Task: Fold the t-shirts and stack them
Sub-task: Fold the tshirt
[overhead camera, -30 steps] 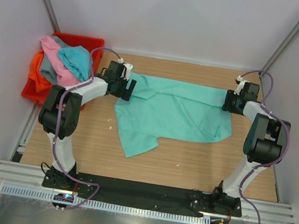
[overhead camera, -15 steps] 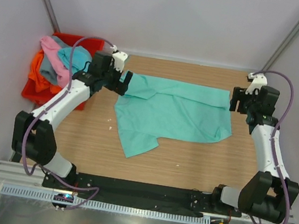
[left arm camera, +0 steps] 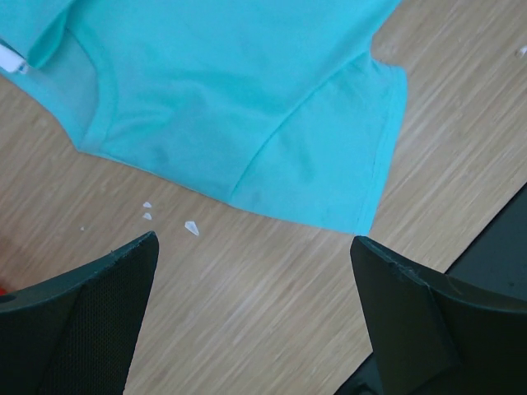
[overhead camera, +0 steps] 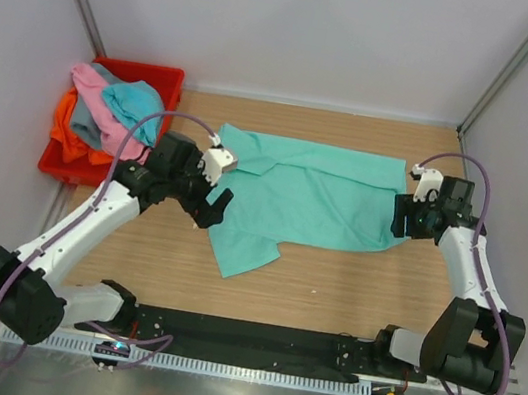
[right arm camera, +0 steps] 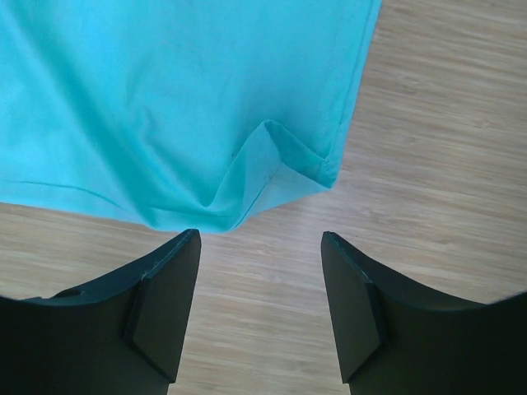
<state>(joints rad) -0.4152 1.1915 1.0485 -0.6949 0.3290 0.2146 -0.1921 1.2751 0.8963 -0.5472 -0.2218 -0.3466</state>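
The mint green t-shirt (overhead camera: 305, 194) lies spread on the wooden table, partly rumpled, with one sleeve pointing to the near left. My left gripper (overhead camera: 214, 205) is open and empty, above bare wood at the shirt's left edge; its wrist view shows the sleeve (left arm camera: 329, 156) just ahead of the fingers. My right gripper (overhead camera: 401, 217) is open and empty at the shirt's right corner; its wrist view shows a folded-over corner (right arm camera: 272, 164) just ahead of the jaws. The pink (overhead camera: 93, 98), turquoise blue (overhead camera: 138, 103), orange (overhead camera: 67, 129) and grey (overhead camera: 88, 128) shirts lie piled on the bin.
The red plastic bin (overhead camera: 153, 75) stands at the far left corner, off the table's left edge. Small white flecks (left arm camera: 189, 226) lie on the wood beside the left gripper. Metal frame posts and walls close in the back and sides.
Both grippers have come back from the shirt's far corners toward the near side: the left to the sleeve edge, the right to the right lower corner. The shirt's collar edge has shifted slightly.
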